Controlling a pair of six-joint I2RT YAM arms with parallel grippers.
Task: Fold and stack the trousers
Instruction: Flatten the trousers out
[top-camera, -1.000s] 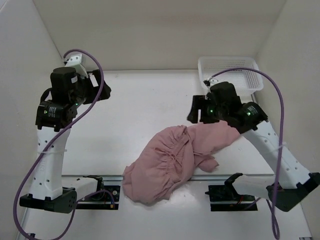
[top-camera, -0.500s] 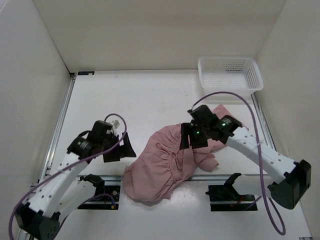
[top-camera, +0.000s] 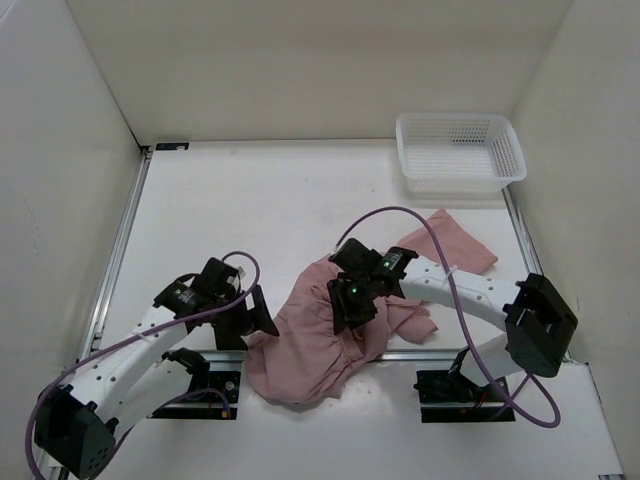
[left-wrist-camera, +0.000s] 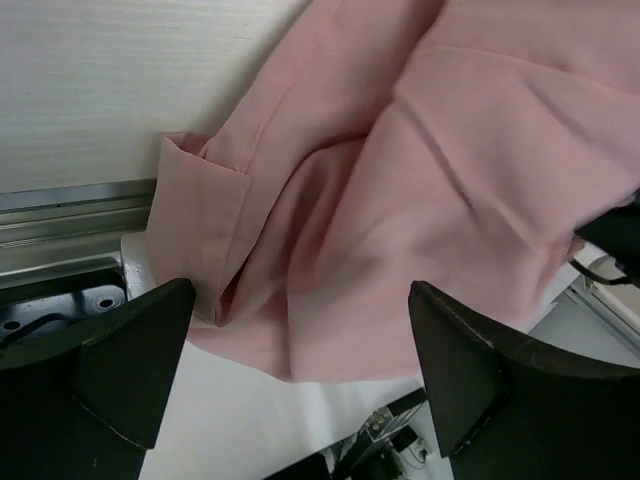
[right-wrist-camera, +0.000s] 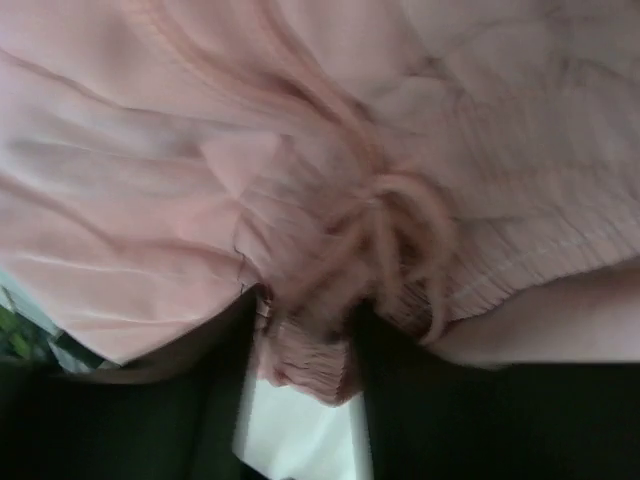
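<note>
Along the table's near edge the trousers (top-camera: 318, 350) lie bunched, so a grab through several layers would likely drag the whole heap instead of spreading it. A folded edge sits between the left gripper's (left-wrist-camera: 300, 292) wide-spread fingers. Farther in, the right gripper (right-wrist-camera: 305, 335) straddles the gathered waistband and drawstring; whether it pinches them cannot be told. One leg trails toward the basket (top-camera: 460, 150).

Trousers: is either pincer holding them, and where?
Left pincer open, empty. Right pincer straddles the trousers at the gathered waistband by the drawstring; grip cannot be told.
</note>
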